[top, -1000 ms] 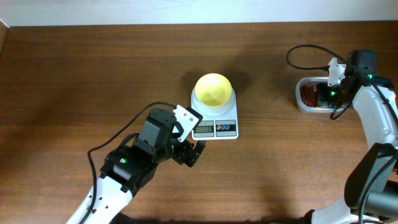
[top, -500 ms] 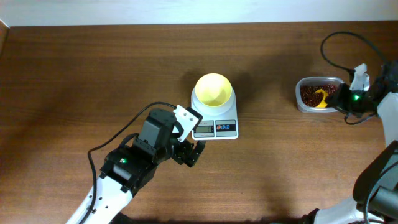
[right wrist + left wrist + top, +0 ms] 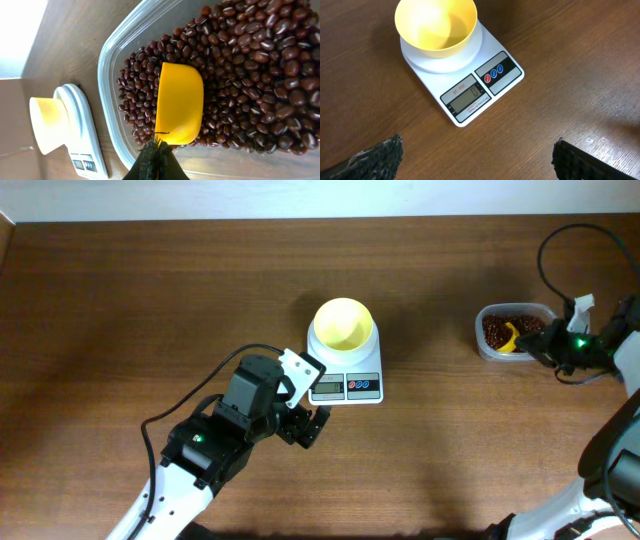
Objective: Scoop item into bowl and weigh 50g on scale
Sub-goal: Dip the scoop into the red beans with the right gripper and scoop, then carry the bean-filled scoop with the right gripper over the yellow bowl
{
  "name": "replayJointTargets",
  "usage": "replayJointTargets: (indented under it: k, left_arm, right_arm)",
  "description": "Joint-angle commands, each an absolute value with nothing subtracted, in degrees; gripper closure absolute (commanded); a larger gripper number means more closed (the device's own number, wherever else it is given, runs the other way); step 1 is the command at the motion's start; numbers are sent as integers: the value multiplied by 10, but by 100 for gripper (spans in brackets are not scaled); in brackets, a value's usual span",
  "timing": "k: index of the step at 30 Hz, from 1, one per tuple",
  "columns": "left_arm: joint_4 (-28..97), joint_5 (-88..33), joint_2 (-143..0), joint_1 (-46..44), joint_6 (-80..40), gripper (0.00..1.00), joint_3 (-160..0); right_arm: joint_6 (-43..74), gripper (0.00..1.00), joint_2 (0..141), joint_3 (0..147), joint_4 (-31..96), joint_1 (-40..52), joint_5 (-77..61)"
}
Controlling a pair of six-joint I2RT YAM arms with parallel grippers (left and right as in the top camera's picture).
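The item, small reddish-brown beans (image 3: 250, 60) (image 3: 495, 328), fills a clear tub (image 3: 107, 60) at the table's right. My right gripper (image 3: 159, 150) (image 3: 537, 346) is shut on the handle of a yellow scoop (image 3: 179, 102) (image 3: 510, 338), whose head lies in the beans with no beans on its visible face. The pale-yellow bowl (image 3: 343, 323) (image 3: 436, 25) stands empty on the white scale (image 3: 345, 387) (image 3: 470, 95), whose display reads 0. My left gripper (image 3: 308, 402) (image 3: 480, 167) hovers open just in front of the scale, holding nothing.
The scale (image 3: 82, 125) and bowl (image 3: 47, 125) also show at the left of the right wrist view. A black cable (image 3: 560, 240) loops above the right arm. The wooden table (image 3: 120, 300) is bare at the left.
My right arm has swung out to the right of the tub, uncovering the scoop that lies in the beans. The left arm, bowl and scale have not moved.
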State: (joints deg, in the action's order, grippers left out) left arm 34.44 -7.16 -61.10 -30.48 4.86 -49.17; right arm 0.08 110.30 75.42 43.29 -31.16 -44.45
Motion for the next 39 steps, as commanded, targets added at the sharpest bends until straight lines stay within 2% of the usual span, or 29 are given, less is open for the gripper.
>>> replayJointTargets:
  k: [1,21,31,39]
  left_arm:
    - [344,-82,-612,-306,43,1,-486]
    - [345,-82,-612,-306,43,1,-486]
    - [346,-81,-612,-306,43,1,-486]
    - [346,-81,-612,-306,43,1,-486]
  right_arm:
    - [5,96,1116,746,435,-339,-499]
    - [3,96,1117,746,429,-422,-706]
    - [3,96,1116,746,432,-420,-842]
    - [3,96,1116,746,433,-368,-858]
